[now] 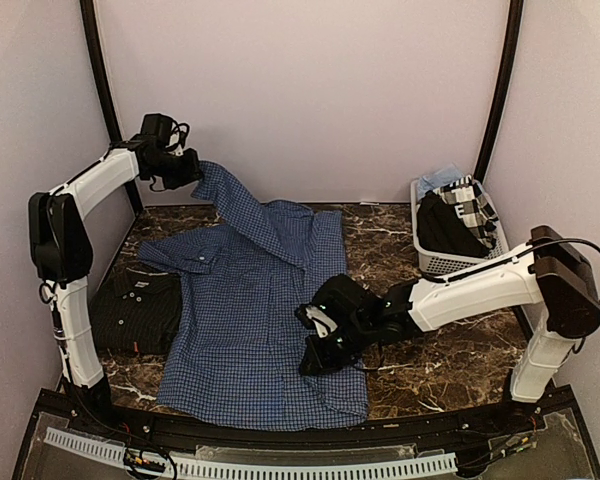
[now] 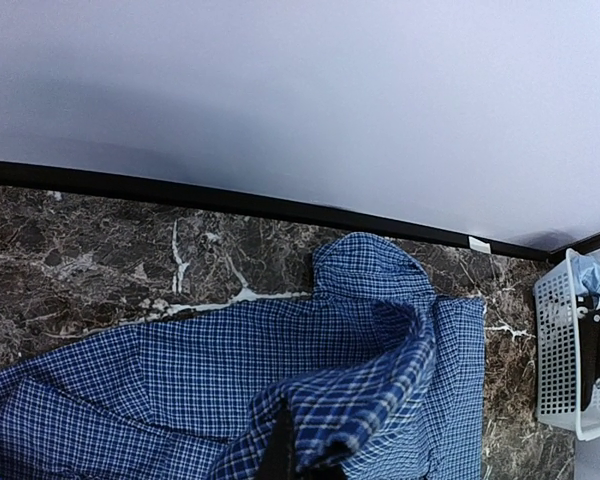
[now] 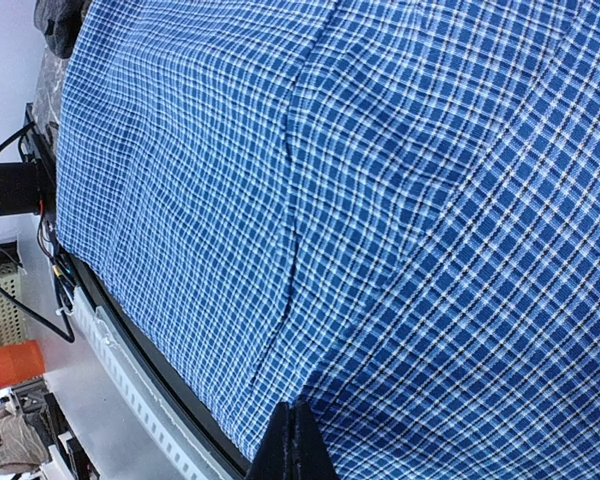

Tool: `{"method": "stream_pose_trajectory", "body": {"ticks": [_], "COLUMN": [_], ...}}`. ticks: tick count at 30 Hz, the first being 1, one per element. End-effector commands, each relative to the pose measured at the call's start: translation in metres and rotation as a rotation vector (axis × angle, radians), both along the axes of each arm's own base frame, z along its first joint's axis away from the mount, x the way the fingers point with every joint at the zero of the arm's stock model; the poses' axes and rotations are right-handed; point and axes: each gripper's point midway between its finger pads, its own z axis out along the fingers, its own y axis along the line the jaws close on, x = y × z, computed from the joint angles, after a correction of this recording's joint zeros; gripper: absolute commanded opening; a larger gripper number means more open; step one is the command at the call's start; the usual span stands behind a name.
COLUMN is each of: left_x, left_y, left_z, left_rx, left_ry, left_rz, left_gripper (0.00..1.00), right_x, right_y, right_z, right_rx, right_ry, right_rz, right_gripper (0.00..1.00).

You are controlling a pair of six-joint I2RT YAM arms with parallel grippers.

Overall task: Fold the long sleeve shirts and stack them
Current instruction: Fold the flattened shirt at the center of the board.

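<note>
The blue check shirt (image 1: 242, 320) lies spread on the marble table, collar to the back. My left gripper (image 1: 187, 170) is raised at the back left, shut on a sleeve end of the blue shirt, which hangs from it. In the left wrist view the cloth (image 2: 380, 370) drapes over the gripper (image 2: 310, 458). My right gripper (image 1: 320, 345) is low at the shirt's right edge, shut on a fold of the blue cloth (image 3: 460, 250), with its fingertips (image 3: 298, 435) pressed together. The near-black shirt (image 1: 135, 308) lies folded at the left, partly under the blue one.
A white slatted basket (image 1: 432, 262) holding more clothes stands at the back right; it also shows in the left wrist view (image 2: 565, 350). Bare marble table (image 1: 450, 360) lies to the right of the shirt. A black frame rail runs along the near edge (image 1: 280, 440).
</note>
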Motion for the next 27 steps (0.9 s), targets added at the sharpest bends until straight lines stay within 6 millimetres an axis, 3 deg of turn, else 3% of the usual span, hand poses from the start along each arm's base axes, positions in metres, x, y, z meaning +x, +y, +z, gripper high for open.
{"method": "stream_pose_trajectory", "body": {"ticks": [1,8,24,27], "left_x": [-0.018,-0.033,-0.056,-0.056], "left_y": [0.011,0.013,0.018,0.018], "left_z": [0.04,0.066,0.033,0.026], "left_rx": [0.018,0.004,0.012,0.01], "left_ry": [-0.066,-0.128,-0.061,-0.047], "left_rz": [0.019,0.023,0.034,0.033], "left_gripper": [0.0,0.0,0.0,0.0], "right_x": [-0.009,-0.019,-0.023,-0.022], "right_y": [0.01,0.005,0.002,0.001], "right_z": [0.01,-0.002,-0.01,-0.011], "right_rx": [0.06,0.045,-0.039,-0.13], "right_ry": [0.0,0.029,-0.017,-0.103], "right_rz": [0.029,0.039,0.053,0.061], "right_gripper": [0.0,0.0,0.0,0.08]}}
